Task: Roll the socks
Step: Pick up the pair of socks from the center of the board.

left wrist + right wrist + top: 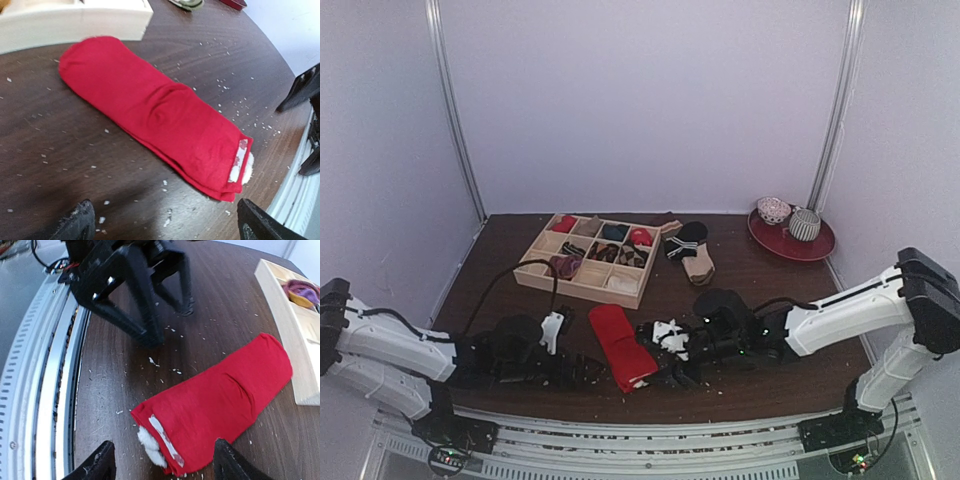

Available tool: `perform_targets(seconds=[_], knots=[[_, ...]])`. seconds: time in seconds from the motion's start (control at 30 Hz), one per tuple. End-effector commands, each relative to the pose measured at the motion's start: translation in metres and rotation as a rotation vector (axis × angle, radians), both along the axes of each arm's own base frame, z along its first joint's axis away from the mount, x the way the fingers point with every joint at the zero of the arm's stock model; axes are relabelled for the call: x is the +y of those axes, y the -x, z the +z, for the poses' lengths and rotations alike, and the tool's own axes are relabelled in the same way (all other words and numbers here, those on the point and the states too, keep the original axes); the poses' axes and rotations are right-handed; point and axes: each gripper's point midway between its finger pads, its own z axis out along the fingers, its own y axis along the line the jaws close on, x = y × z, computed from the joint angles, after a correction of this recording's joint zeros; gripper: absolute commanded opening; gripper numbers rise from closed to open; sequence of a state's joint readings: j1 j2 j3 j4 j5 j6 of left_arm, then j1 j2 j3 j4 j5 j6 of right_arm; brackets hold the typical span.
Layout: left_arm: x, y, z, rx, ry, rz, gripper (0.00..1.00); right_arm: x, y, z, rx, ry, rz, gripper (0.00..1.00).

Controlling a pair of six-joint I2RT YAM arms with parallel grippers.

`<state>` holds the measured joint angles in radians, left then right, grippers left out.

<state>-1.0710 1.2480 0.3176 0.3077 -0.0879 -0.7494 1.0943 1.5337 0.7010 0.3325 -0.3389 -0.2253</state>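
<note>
Pale walls close in a dark wooden table [770,280] speckled with small white crumbs. At your left, the left tool [170,226] sits low over the table with its fingers [80,222] spread wide apart and nothing between them, pointing at the long side of the red sock [620,345]. Behind it, further back on the table, stands a pale wooden tray [580,289] with small bundles of fabric in its compartments. The red sock lies flat on the table in the middle, between the two tools and just in front of the tray, its rounded toe toward the tray and its open end toward the near edge. At that open end you can see stacked red layers, a white strip and a bit of white fluff. To the right of the tray lie a black sock with white stripes [685,238] and a tan sock [700,268], touching each other. The right tool [165,467] is also spread open and empty, its fingers either side of the sock's open end. At the far right a red plate [800,255] carries two small bowls
</note>
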Motion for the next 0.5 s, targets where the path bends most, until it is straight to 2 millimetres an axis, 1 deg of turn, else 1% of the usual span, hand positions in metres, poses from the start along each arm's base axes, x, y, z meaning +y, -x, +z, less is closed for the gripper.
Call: perform_targets(seconds=[0.0, 0.07, 0.13, 0.2, 0.33, 0.47], knots=[[0.024, -0.011, 0.004, -0.112, -0.105, 0.056, 0.98, 0.027, 0.013, -0.031, -0.110, 0.117, 0.188, 0.66], [0.032, -0.016, 0.007, -0.140, -0.114, 0.092, 0.98, 0.038, 0.015, -0.042, -0.121, 0.155, 0.229, 0.65], [0.040, -0.019, 0.010, -0.157, -0.112, 0.128, 0.98, 0.038, 0.015, -0.053, -0.123, 0.183, 0.248, 0.65], [0.043, -0.019, 0.014, -0.175, -0.101, 0.135, 0.98, 0.035, 0.017, -0.059, -0.130, 0.198, 0.261, 0.65], [0.043, -0.014, 0.023, -0.205, -0.051, 0.107, 0.98, 0.027, 0.020, -0.065, -0.137, 0.223, 0.277, 0.66], [0.040, -0.011, 0.031, -0.246, -0.013, 0.071, 0.98, 0.026, 0.012, -0.077, -0.163, 0.263, 0.263, 0.66]])
